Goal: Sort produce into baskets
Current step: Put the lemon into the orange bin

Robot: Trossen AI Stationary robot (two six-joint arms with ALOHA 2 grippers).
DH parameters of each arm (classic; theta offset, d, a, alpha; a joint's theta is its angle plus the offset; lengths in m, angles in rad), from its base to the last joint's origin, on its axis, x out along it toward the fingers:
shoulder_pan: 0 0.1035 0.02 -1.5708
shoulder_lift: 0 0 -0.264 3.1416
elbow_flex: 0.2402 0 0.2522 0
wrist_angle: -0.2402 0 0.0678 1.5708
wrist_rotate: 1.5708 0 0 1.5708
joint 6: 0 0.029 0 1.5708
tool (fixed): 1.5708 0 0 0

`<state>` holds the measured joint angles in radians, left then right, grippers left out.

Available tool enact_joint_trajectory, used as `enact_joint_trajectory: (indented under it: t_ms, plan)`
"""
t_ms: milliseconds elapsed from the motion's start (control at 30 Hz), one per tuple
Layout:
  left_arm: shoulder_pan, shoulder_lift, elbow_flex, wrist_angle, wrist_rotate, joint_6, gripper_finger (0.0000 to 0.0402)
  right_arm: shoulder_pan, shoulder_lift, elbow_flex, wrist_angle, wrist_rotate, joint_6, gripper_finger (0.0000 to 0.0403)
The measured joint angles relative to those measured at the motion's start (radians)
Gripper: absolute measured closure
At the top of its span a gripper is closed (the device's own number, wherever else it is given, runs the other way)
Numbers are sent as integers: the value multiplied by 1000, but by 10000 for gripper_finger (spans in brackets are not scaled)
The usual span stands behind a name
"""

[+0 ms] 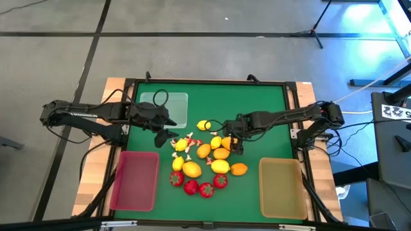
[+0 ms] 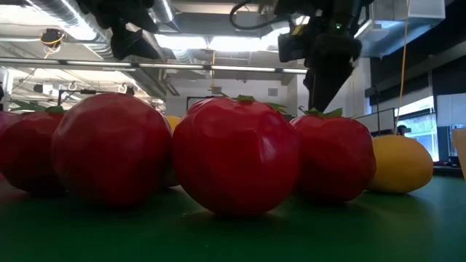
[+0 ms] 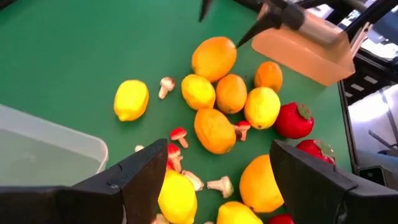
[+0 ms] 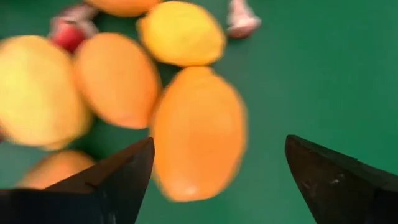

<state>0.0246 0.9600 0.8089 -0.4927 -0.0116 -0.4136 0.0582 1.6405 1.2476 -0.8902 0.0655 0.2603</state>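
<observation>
Low view: a wall of strawberries (image 2: pixel 237 156) right at the lens, one lemon (image 2: pixel 402 164) just right of them, and dark arm hardware overhead; a bit of the tan tray and both grippers' fingertips visible there. High view fills in the layout: strawberries (image 1: pixel 198 185) sit in a row at the near edge of the pile on the green mat (image 1: pixel 257 109), lemons (image 1: pixel 191 169) and orange pieces behind them, an orange fruit (image 1: pixel 239 169) at the pile's right, small white-and-red bits (image 1: pixel 185 142) at the pile's left-far side, and one lemon (image 1: pixel 203 125) apart, farther back. Red tray (image 1: pixel 135 180) near left and tan tray (image 1: pixel 282 187) near right both look bare; the clear tray (image 1: pixel 172 106) is far left, partly under the left arm. Left gripper (image 1: pixel 164 136) hangs over the pile's left edge by the bits; its wrist view shows the jaws spread wide with nothing between them, bits (image 3: pixel 176 134) and lemons (image 3: pixel 198 91) below, the clear tray's corner (image 3: pixel 74 143) alongside, and the tan tray (image 3: pixel 305 53) beyond the pile. Right gripper (image 1: pixel 232 145) is over the pile's right-far side; fingers can't be read from above, but the right wrist view shows them wide apart, empty, close over an orange piece (image 4: pixel 199 134), with a lemon (image 4: pixel 181 32) and more pieces just past it. Both wrist views show jaw state, and the high view also shows the left jaws apart.
</observation>
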Motion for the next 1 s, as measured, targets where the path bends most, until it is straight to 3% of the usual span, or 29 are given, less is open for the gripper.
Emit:
enact_joint_trajectory:
  t_ms: [100, 600, 1000]
  plan:
    - [0, 0, 0, -11, 0, -11, 123, 1, 0, 0, 5, -58, 6, 45]
    - [0, 0, 0, -22, 0, -8, 123, -7, 146, 1, 3, -47, -93, 45]
    - [0, 0, 0, -22, 0, -7, 123, -33, 157, -20, 116, -83, -120, 45]
